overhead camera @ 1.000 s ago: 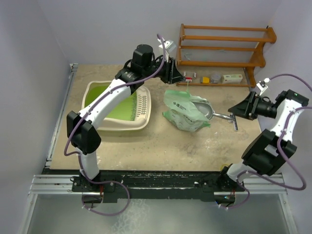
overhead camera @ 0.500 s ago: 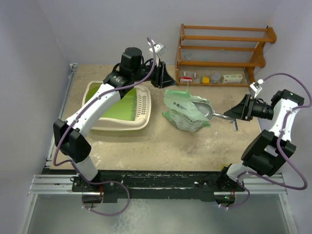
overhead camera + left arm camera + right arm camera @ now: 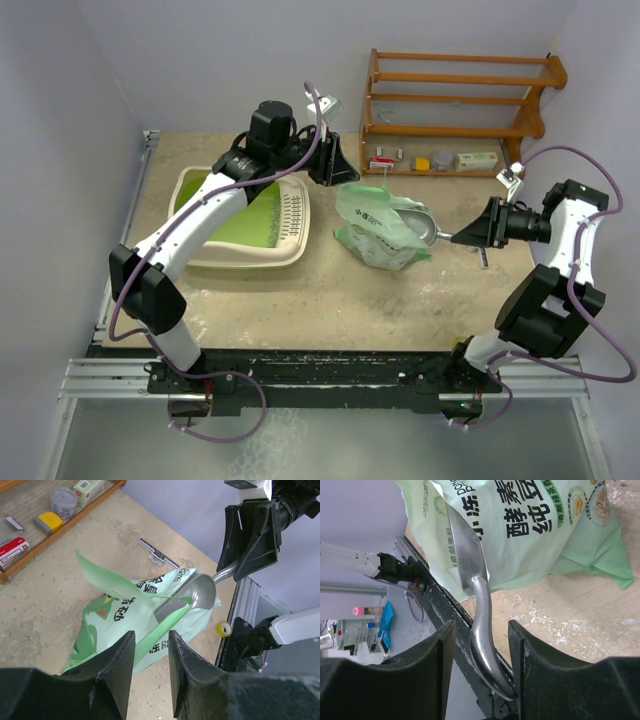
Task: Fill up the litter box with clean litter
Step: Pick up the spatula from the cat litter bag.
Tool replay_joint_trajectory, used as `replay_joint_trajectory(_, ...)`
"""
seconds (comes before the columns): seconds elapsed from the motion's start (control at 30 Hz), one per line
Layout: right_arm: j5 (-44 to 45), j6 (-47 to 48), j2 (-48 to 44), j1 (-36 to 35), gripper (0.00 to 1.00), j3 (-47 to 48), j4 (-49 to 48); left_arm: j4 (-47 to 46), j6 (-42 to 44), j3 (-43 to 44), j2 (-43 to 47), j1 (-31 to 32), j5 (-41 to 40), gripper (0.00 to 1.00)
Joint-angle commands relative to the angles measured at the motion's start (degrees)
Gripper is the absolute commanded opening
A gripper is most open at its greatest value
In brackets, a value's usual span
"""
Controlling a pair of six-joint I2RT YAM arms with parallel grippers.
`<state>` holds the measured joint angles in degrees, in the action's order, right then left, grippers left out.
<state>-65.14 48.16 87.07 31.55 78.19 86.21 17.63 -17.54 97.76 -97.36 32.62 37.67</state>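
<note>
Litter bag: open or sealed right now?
Open. The bag has its top gaping, and the metal scoop has its bowl inside the mouth, with the handle pointing out between the fingers of the right gripper.

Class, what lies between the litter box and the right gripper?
The green bag with a metal scoop in its mouth sits between litter box and right gripper, in the top view.

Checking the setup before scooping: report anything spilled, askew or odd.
The green bag lies slumped on its side, a metal scoop lodged in its mouth, handle between the right tool's open fingers. Pale flecks are strewn on the table beside it. Nothing else stands out.
</note>
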Motion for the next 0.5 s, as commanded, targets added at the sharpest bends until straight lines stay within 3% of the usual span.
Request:
replay_joint_trajectory(0.0,-0.40,1.24,0.30,0.13,0.46,-0.13,5.36,-0.95,1.20,0.01,2.64,-0.36,-0.15,0.30)
replay_joint_trajectory(0.23,2.38,1.42,-0.72,0.08,0.56,-0.29,5.38,-0.75,1.37,-0.11,2.74,-0.54,-0.51,0.30)
replay_joint_trajectory(0.47,2.22,2.80,0.83,-0.34,0.56,-1.13,5.41,-1.44,0.69,-0.02,2.21,-0.73,0.10,0.29)
